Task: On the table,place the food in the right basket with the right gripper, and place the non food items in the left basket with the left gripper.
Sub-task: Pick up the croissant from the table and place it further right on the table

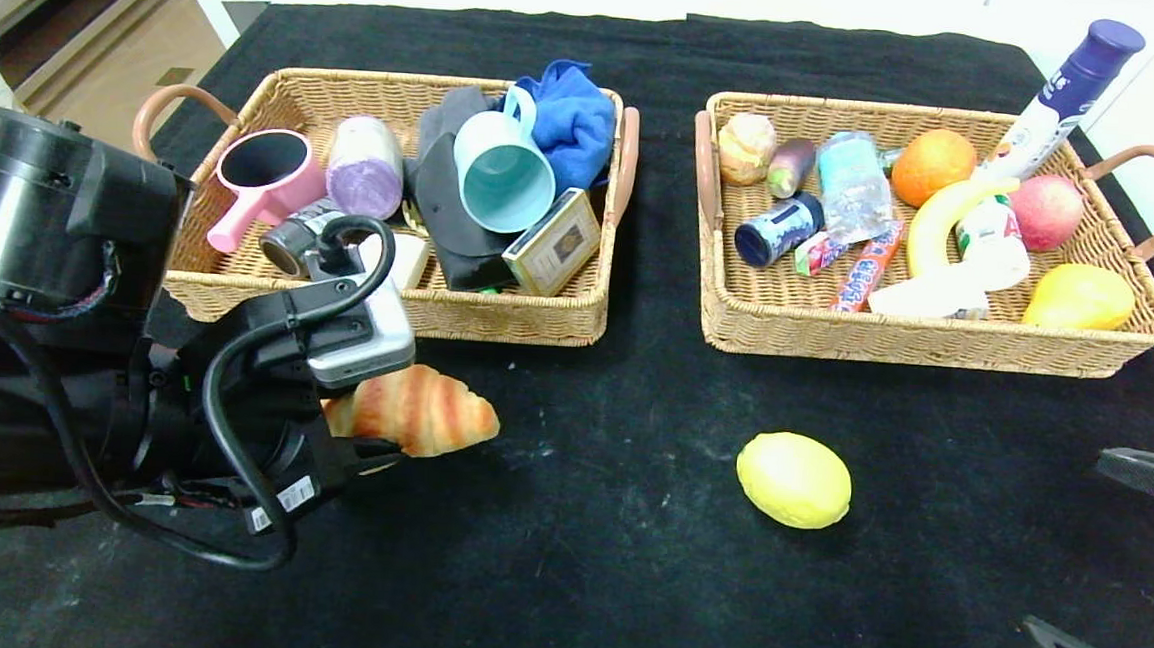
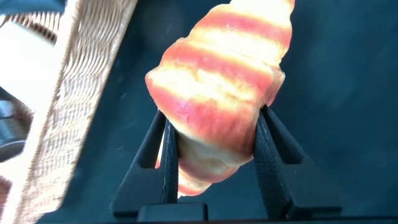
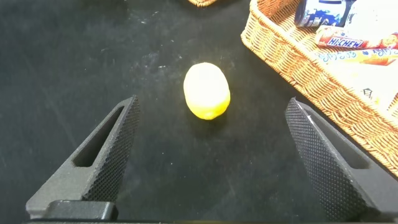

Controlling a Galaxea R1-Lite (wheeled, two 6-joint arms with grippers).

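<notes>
Clamped between the left gripper's [image 2: 214, 165] fingers, the croissant [image 1: 421, 410] hangs just in front of the left basket [image 1: 497, 319], though as food it belongs in the right basket [image 1: 927, 340]. Well right of the croissant, the lemon [image 1: 794, 480] lies on the table [image 1: 571, 584]; the right gripper [image 3: 214, 162], jaws spread wide and empty, must reach forward and close on it.

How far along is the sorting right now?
Both wicker baskets, left basket and right basket, are already loaded. In hand: the left gripper is shut on the golden striped croissant, though it's food. Left: the yellow lemon on the black table, ahead of the open right gripper.
</notes>
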